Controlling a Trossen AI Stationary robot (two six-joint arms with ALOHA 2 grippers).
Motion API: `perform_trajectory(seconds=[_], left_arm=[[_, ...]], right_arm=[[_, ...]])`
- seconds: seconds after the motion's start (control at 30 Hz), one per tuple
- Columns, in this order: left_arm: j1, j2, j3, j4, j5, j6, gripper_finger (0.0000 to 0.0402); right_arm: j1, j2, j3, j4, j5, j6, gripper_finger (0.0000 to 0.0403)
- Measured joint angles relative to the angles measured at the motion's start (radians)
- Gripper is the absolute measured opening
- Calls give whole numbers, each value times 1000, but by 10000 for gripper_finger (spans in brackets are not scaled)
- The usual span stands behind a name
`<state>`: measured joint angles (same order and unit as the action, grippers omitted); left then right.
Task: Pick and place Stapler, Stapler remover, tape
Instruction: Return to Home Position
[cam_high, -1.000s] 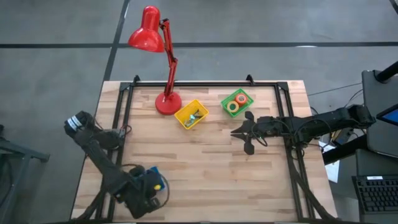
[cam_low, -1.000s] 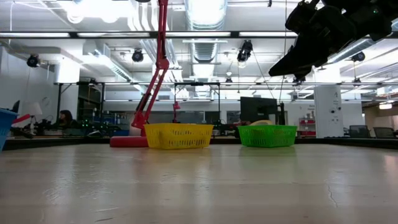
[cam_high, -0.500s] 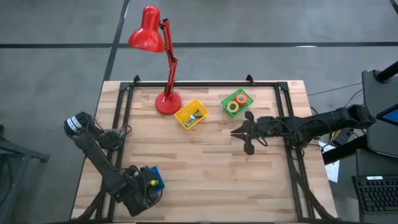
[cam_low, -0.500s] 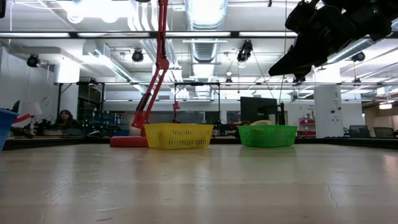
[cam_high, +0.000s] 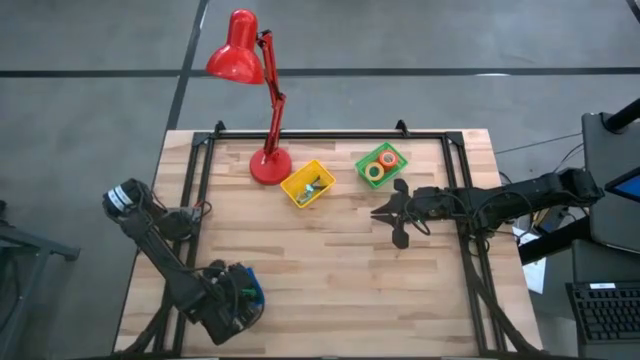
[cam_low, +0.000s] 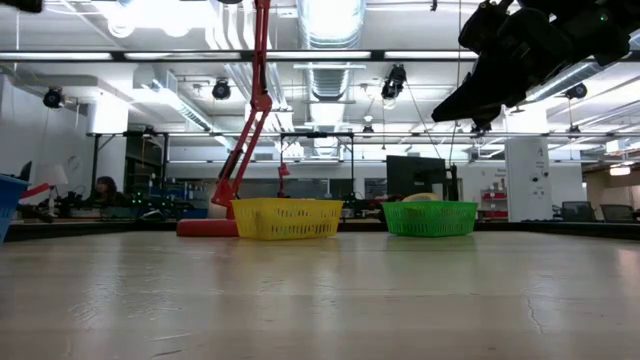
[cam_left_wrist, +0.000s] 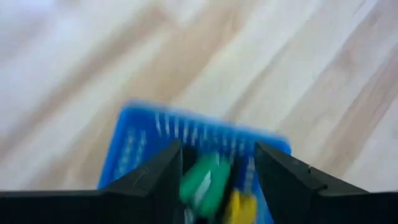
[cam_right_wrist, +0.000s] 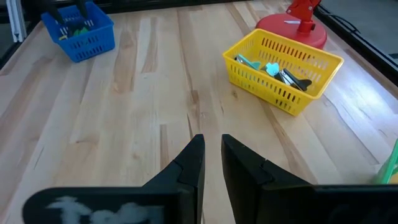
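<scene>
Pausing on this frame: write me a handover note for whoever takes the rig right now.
Left gripper: open, empty, above the blue bin at the table's front-left corner.
Right gripper: fingers close together, holding nothing, over bare table near the green bin.
Things: blue bin holds a green piece and a yellow piece; other contents unclear. Yellow bin holds small tools. Tape rolls sit in the green bin.
Done: sorting looks finished.
Left: probably just bring both arms home.
</scene>
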<state>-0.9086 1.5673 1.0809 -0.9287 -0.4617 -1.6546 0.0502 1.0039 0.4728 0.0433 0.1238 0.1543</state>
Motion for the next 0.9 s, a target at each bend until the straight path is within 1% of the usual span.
perform_trajectory(seconds=[0.07, 0.17, 0.2, 0.23, 0.33, 0.4, 0.43, 0.47, 0.5, 0.57, 0.63, 0.73, 0.8, 0.87, 0.9], left_arm=[[5, 0, 0, -1, -114, 50, 195], [9, 0, -11, 29, -386, 110, 175], [16, 0, -21, 54, -453, 141, 165], [27, 0, -33, 79, -489, 184, 152], [79, 0, -82, 174, -520, 296, 100], [130, 0, -127, 285, -522, 378, 56], [160, 0, -156, 369, -519, 440, 34], [191, 0, -185, 464, -509, 515, 18], [225, 0, -214, 566, -489, 599, 10], [296, 0, -274, 796, -416, 786, 9], [375, 0, -335, 1029, -333, 966, 7], [490, 1, -418, 1363, -225, 1209, 3], [562, 1, -467, 1528, -161, 1346, 3], [625, 0, -509, 1643, -94, 1461, 5], [651, -2, -528, 1686, -74, 1493, 6]], right_arm=[[0, 0, 0, 0, 0, 6, 50], [0, 0, 0, -5, 10, 66, 50], [-1, 4, 0, -4, 12, 78, 50], [-2, 8, 0, -4, 16, 79, 50], [-2, 23, 0, 5, 17, 51, 49], [-2, 45, 0, 20, 5, 49, 46], [-2, 60, -1, 37, -9, 52, 43], [-2, 80, -1, 68, -29, 53, 37], [-2, 100, -1, 104, -54, 52, 30], [-2, 147, -3, 175, -101, 36, 14], [-2, 191, -3, 253, -130, 29, 10], [-2, 232, -3, 333, -128, -4, 8], [-3, 241, -4, 353, -122, -59, 8], [-3, 227, -4, 367, -116, -106, 8], [-2, 213, -4, 371, -98, -118, 8]])
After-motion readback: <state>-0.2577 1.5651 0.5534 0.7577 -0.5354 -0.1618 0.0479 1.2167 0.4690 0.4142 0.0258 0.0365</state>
